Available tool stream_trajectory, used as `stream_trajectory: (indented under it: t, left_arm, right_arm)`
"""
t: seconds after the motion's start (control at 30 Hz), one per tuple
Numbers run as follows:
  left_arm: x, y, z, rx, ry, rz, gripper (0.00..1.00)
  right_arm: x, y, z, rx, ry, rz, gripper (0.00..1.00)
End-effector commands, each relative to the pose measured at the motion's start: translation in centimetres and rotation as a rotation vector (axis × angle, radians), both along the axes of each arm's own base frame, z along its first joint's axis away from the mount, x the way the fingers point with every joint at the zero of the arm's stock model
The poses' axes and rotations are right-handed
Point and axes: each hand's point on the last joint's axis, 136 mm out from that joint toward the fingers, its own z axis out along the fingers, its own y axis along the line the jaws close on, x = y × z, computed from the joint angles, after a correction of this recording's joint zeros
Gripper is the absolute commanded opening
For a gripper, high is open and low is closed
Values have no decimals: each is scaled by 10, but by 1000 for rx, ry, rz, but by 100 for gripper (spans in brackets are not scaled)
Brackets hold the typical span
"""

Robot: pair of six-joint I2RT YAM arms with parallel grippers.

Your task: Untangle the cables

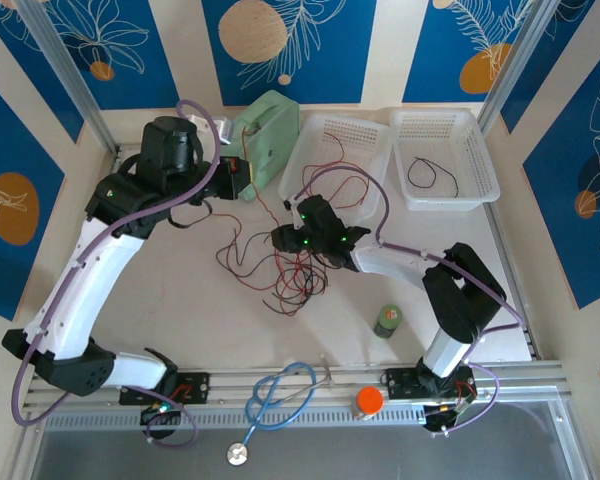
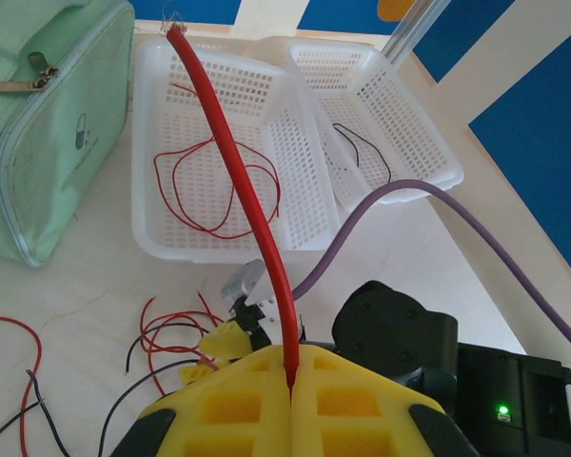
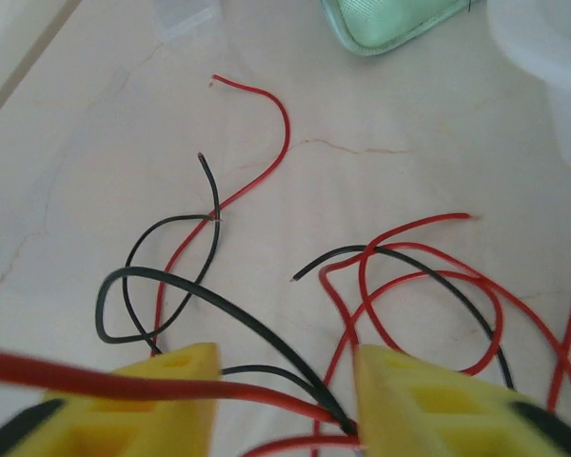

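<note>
"Cables (image 1: 280, 268): report position."

"They lie as a loose tangle of red and black strands on the surface (image 1: 180, 300), at its centre, in front of the two white baskets. One red cable (image 2: 240, 167) rises out of the tangle to the left tool (image 2: 291, 379)."

"State of the left tool?"

"The yellow fingers (image 2: 238, 400) are pressed together on the red cable. The cable leaves the seam between them and arcs upward. In the top view this tool (image 1: 242, 180) sits beside the green case (image 1: 265, 135)."

"State of the right tool?"

"The right tool (image 3: 285, 381) has its jaws apart at a moderate gap, low over the tangle. A black cable (image 3: 171, 281) and red strands run into the gap, and nothing is clamped. One red strand crosses in front of the left finger (image 3: 162, 390)."

"Contents of the baskets?"

"The left basket (image 2: 162, 243) holds a separate red strand (image 2: 158, 176), looped. The right basket (image 2: 419, 171) holds a short black strand (image 2: 357, 145)."
</note>
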Motion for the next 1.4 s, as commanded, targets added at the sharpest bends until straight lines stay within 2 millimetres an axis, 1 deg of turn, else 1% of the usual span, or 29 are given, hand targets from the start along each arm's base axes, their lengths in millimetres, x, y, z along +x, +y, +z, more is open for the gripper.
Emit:
stream_trajectory:
  t: [0.0, 0.03, 0.07, 0.2, 0.23, 0.27, 0.3, 0.33, 0.4, 0.47, 0.53, 0.7, 0.8, 0.87, 1.0, 1.1, 1.37]
  left_arm:
    - [-13, 4, 19, -23, -39, -16, 0]
    - [-13, 5, 19, -21, -39, -14, 0]
    - [-14, 6, 19, -18, -39, -12, 0]
    - [-14, 8, 16, -10, -38, -3, 0]
    - [-13, 7, 15, -9, -37, -3, 0]
    - [-13, 7, 14, -9, -35, -4, 0]
    - [-13, 7, 14, -10, -34, -4, 0]
    - [-13, 7, 13, -9, -33, -4, 0]
    - [-12, 7, 9, -2, -27, 2, 0]
    - [-10, 9, 2, 14, -18, 13, 0]
    - [-7, 11, -6, 32, -6, 28, 0]
    - [3, 12, -32, 77, 27, 59, 0]
    - [8, 7, -47, 82, 43, 52, 0]
    - [9, 1, -52, 68, 41, 25, 0]
    - [7, -14, -56, 15, 27, -46, 0]
    - [2, -25, -55, -28, 4, -109, 0]
    - [-15, -51, -55, -115, -59, -258, 0]
  right_arm:
    - [8, 14, 33, 63, -73, 3, 28]
    - [8, 13, 36, 63, -79, -3, 24]
    - [7, 11, 40, 64, -86, -9, 23]
    - [1, 0, 61, 73, -127, -25, 22]
    - [0, -2, 66, 74, -134, -26, 19]
    - [-1, -4, 70, 76, -141, -33, 13]
    - [-2, -7, 74, 75, -144, -41, 4]
    - [-3, -9, 78, 74, -145, -47, 0]
    - [-6, -12, 89, 83, -148, -48, 0]
    - [-10, -12, 107, 107, -158, -43, 0]
    - [-18, -14, 134, 140, -170, -30, 0]
    - [-46, -22, 219, 227, -193, 45, 0]
    - [-62, -29, 258, 268, -176, 81, 0]
    - [-71, -34, 278, 302, -166, 98, 0]
    - [-80, -44, 308, 380, -150, 116, 0]
    - [-86, -49, 326, 445, -139, 139, 0]
    - [-94, -53, 361, 537, -148, 178, 0]
